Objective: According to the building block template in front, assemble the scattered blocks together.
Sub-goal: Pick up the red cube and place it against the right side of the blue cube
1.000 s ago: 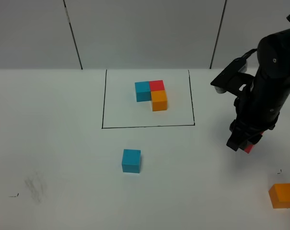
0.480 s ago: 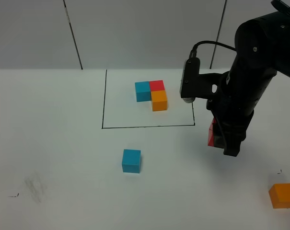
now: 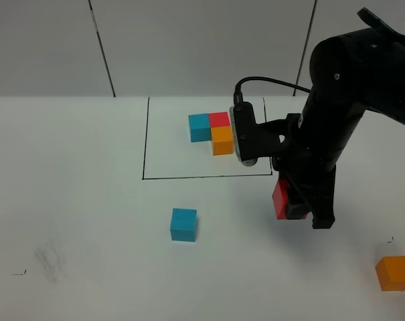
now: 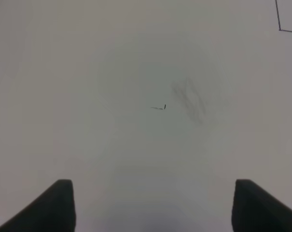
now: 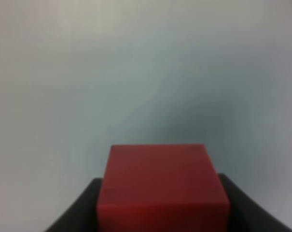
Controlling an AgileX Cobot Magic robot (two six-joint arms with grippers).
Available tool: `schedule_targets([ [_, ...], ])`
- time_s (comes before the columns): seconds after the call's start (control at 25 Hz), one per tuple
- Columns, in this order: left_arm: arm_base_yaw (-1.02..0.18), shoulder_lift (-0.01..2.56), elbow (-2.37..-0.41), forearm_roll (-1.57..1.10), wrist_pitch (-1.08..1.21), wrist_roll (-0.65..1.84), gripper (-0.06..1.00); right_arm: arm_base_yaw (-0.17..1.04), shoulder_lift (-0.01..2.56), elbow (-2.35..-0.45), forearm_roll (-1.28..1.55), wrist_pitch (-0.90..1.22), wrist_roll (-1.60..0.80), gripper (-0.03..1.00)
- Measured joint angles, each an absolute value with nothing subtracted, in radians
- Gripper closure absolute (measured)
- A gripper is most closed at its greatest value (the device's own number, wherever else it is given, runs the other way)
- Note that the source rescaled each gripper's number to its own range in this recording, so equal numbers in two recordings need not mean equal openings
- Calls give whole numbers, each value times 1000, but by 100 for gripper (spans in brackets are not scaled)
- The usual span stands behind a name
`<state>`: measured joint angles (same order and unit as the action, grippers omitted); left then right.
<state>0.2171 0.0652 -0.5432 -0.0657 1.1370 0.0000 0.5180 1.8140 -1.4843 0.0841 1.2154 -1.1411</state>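
Note:
The building block template, a blue, red and orange L, lies inside the black drawn rectangle at the back. A loose blue block sits in front of the frame, and a loose orange block lies at the front right. My right gripper is shut on the red block, holding it above the table just outside the frame's front right corner. The right wrist view shows that red block filling the jaws. My left gripper is open over bare table with nothing between its fingers.
A grey smudge and a small black mark lie at the front left of the white table. A second small mark sits near the orange block. A panelled wall closes off the back.
My right arm has swung to the left with the red block, from the right side to the frame's front right corner. The left gripper has not moved.

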Motion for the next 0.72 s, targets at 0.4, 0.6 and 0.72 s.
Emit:
schedule_targets([
  [0.4, 217, 65, -543, -66, 1137, 0, 33, 562, 1814, -1484, 72, 1135, -1258, 96],
  [0.6, 217, 65, -543, -66, 1137, 0, 33, 562, 1821, -1485, 62, 1107, -1261, 96],
  [0.72, 217, 65, -543, -66, 1137, 0, 33, 562, 1853, -1493, 58, 1121, -1261, 96],
])
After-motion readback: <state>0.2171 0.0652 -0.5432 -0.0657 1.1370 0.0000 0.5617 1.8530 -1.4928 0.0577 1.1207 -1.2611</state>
